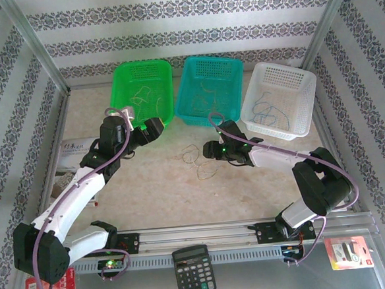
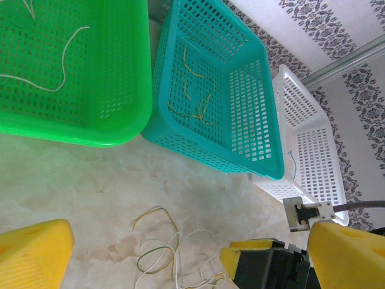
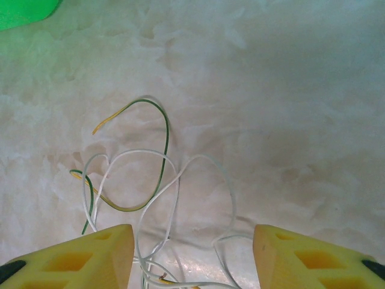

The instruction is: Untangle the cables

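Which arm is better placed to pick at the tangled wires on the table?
Right. The right pincer hangs open directly over the tangled wires, straddling them. The left pincer, also open, sits further off, near the green basket.

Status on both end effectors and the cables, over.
Left end effector open, hovering short of the cables. Right end effector open, low over them. Cables tangled on the table, none gripped. No obstruction seen.

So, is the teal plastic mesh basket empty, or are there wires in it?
Not empty: thin yellow-green wires lie loose on the floor of the teal plastic mesh basket.
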You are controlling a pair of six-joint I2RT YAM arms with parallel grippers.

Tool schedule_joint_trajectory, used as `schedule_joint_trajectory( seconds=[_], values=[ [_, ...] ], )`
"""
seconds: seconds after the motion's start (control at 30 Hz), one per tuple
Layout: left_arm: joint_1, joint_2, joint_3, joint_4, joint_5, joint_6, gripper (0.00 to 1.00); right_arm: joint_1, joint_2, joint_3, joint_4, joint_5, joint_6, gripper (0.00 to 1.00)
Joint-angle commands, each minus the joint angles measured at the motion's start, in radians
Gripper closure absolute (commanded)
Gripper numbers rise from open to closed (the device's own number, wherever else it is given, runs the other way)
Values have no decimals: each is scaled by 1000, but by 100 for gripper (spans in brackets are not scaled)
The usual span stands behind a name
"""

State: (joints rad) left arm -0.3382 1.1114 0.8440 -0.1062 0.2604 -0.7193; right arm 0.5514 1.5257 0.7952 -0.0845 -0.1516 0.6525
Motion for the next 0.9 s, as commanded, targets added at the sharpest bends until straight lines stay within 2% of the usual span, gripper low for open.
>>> schedule_joint_trajectory(
  seconds=[0.0,0.53,0.87],
  values=[
    [9,4,4,1,20,-8,0,-7,-11,-13,5,-17,-2,46],
    [9,36,-28,48,52,-35,0,-1,28,-22,20,-23,9,50],
    [8,36,-45,60,58,-43,0,36,-61,-58,-10,2,13,52]
  ],
)
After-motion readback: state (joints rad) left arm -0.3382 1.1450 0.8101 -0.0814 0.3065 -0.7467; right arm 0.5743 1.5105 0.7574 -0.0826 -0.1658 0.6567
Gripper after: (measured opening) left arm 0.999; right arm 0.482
